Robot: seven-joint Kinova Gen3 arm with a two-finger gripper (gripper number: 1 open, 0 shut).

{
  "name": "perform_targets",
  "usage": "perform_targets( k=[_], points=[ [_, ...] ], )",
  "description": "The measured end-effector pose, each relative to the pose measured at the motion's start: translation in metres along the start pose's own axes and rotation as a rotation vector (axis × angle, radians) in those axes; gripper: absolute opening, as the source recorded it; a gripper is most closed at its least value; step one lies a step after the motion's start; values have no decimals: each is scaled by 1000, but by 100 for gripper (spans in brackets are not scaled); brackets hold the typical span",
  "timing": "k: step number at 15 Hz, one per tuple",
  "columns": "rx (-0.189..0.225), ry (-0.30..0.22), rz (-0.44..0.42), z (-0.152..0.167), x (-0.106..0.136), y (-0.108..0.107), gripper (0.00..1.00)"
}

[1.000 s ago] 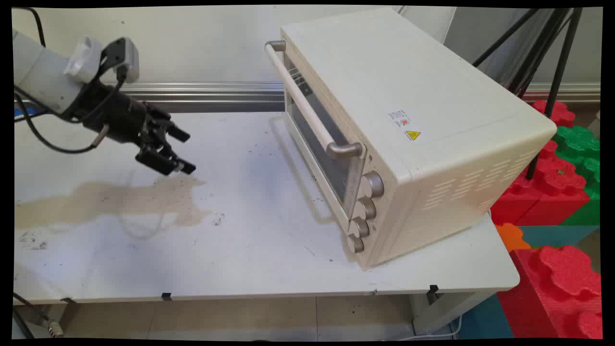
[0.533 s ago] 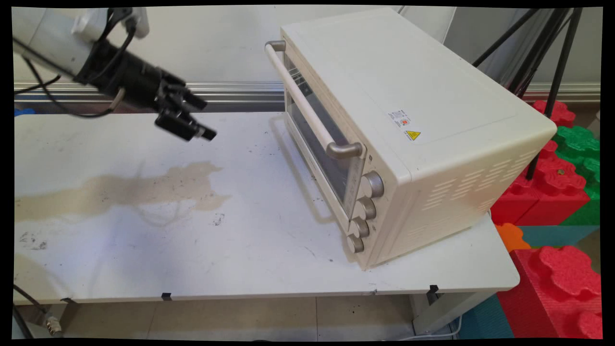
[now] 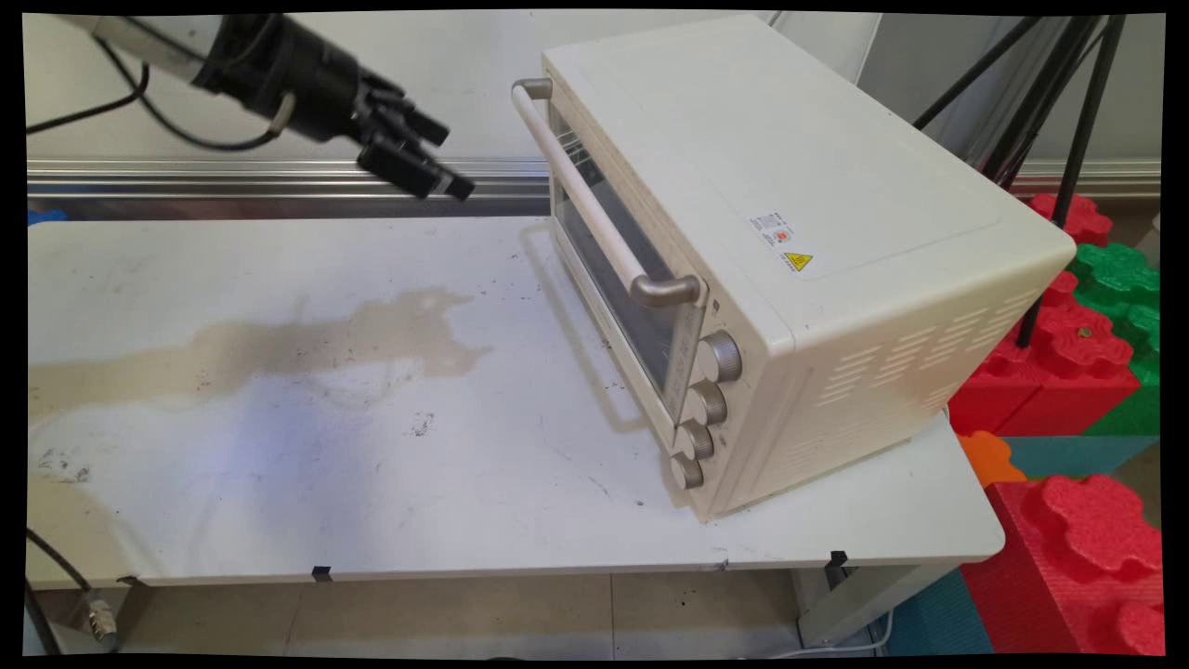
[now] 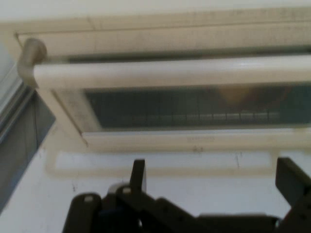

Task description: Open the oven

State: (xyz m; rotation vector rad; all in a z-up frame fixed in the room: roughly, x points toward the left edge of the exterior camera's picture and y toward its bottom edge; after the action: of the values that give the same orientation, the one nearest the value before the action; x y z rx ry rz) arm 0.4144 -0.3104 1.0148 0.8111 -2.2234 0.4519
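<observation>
I see a cream toaster oven standing on the right half of the white table, its door shut. Through the glass door I can make out the bars of a wire rack, but I cannot tell whether anything lies on it.

The oven's long axis runs from the table's far middle toward its near right corner, and its front faces left across the bare tabletop. A long pale handle lies along the top edge of the door, ending in grey brackets at both ends. Four grey knobs sit in a column at the near end of the front.

My gripper hangs high over the table's far side, left of the oven and level with the handle's far end, apart from it. It points right and slightly down, toward the door. In the hand view the two fingers stand wide apart with nothing between them, and they touch nothing; the handle runs straight across the frame ahead of them.

My arm's shadow spreads over the table's left half.
</observation>
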Motion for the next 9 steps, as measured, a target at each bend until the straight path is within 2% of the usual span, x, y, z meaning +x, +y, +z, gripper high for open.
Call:
perform_targets(
  k=[5,9],
  points=[
    [-2,57,9,10,34,-4,100],
    [-18,80,0,22,59,-2,100]
  ],
)
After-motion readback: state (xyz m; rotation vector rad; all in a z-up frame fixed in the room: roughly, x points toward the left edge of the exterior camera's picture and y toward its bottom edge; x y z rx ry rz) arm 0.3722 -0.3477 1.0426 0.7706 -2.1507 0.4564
